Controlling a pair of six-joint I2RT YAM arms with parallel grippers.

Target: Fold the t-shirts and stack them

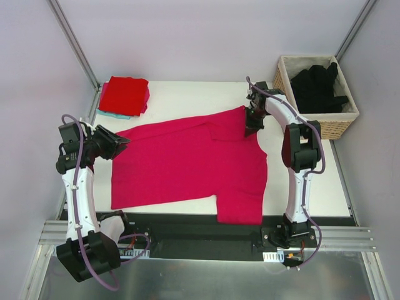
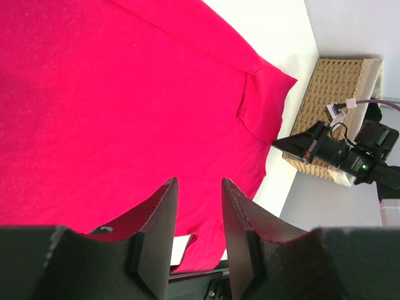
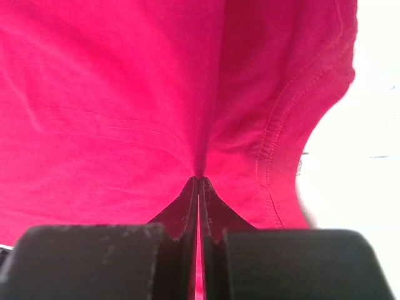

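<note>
1. The magenta-pink t-shirt (image 1: 187, 165) lies spread flat across the middle of the table (image 1: 325, 187). Its hem is to the left and its collar to the right, and its far side is already folded inward.
2. My right end effector (image 3: 199, 181) is clenched on a pinch of cloth at the far sleeve, just beside the collar seam.
3. My left end effector (image 2: 199, 184) is released, its fingers apart over the hem side, and I see nothing caught between them.
4. This reads to me as the tidying of the first fold. To do it well, I would have the left side take the far hem corner, then draw both ends evenly and keep the edge taut as it settles, so no crease is trapped.
5. Farther out, a folded red t-shirt (image 1: 125, 94) tops a small pile at the far-left corner, and black t-shirts (image 1: 319, 84) wait in the wicker basket (image 1: 350, 115) at far right.
</note>
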